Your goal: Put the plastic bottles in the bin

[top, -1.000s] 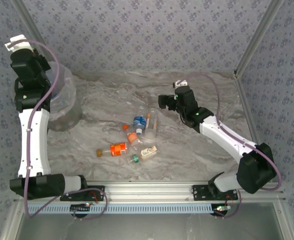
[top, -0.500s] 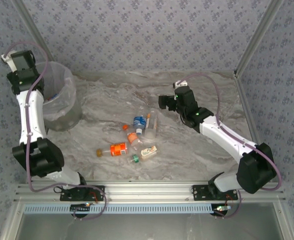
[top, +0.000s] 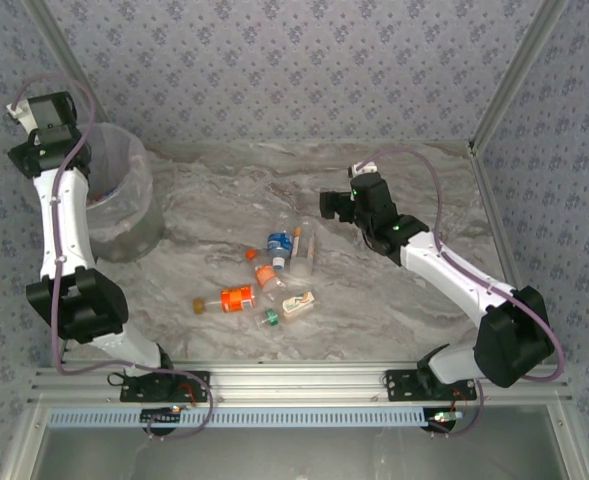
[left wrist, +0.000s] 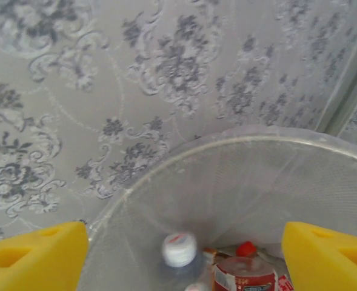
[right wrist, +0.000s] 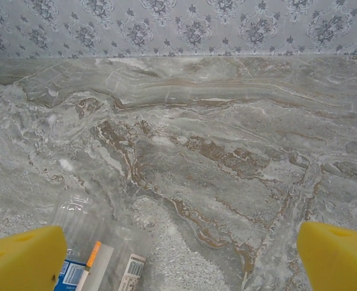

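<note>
- Hovering over the bin [top: 124, 215] at the far left of the worktop [top: 414, 180], the left fingers [left wrist: 36, 257] stand wide apart with nothing between them.
- Seen from the left wrist, the bin's rim curves across under those fingers. Inside lie a white-capped bottle [left wrist: 179, 248] and a red-capped bottle [left wrist: 243, 273] with a red label, just beside each other.
- The bin sits close to the patterned wall [top: 294, 70]. The left arm [top: 59, 225] rises along its left side and crosses part of its rim in the top view.
- The plastic bottles [top: 274, 275] on the worktop lie in a loose cluster near the middle, well apart from the bin, with a stretch of marble between.
- In that cluster a blue-labelled bottle [top: 278, 243] lies on the far side and an orange-labelled bottle [top: 237, 298] on the near left. A small orange piece [top: 200, 305] lies just left of it; what it is cannot be told.
- A green-capped bottle [top: 270, 317] with a cream label lies nearest the arm bases.
- The right fingers [right wrist: 20, 257] are spread wide and hold nothing, over the marble just right of and beyond the cluster.
- The right wrist view catches a blue label [right wrist: 72, 273] and a clear bottle body at its lower left, beside the left-hand finger.
- A purple cable [top: 424, 160] arches over the right arm [top: 444, 265], and a metal frame post [top: 509, 75] slants up at the far right corner.
</note>
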Tool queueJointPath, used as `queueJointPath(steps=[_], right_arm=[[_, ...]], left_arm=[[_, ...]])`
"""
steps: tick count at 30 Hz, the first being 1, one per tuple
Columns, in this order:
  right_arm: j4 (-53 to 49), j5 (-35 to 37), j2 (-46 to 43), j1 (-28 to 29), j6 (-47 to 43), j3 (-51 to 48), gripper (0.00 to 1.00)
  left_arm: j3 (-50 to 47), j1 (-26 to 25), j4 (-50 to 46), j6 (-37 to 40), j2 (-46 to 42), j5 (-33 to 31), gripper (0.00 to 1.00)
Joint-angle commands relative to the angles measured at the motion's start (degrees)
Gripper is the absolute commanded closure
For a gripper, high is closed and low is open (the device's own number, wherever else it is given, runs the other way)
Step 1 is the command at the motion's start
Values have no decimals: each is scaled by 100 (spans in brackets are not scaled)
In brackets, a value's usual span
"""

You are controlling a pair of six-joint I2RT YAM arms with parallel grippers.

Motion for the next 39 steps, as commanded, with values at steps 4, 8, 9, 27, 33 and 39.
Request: queueJointPath(steps=[4, 8, 9, 27, 33, 39], right_arm=[[-17, 177, -230, -43, 92, -55, 0], [209, 126, -366, -47, 74, -203, 0], [288, 115, -411, -45, 82, -252, 0], [1074, -123, -1018, -323, 684, -1200, 0], [988, -298, -1090, -342, 634, -1255, 0], [975, -360, -1148, -338, 695, -1397, 0]], left_arm=[[-38, -226, 49, -199, -465, 709, 6], [-429, -505, 452, -391, -911, 1340, 1], [-540, -596, 578, -419, -1016, 1499, 1], [-2015, -3118, 1034, -901, -2141, 2660, 1], [-2286, -3743, 280, -1163, -2101, 2584, 1], [-3222, -4074, -471, -2838, -2303, 2865, 1]])
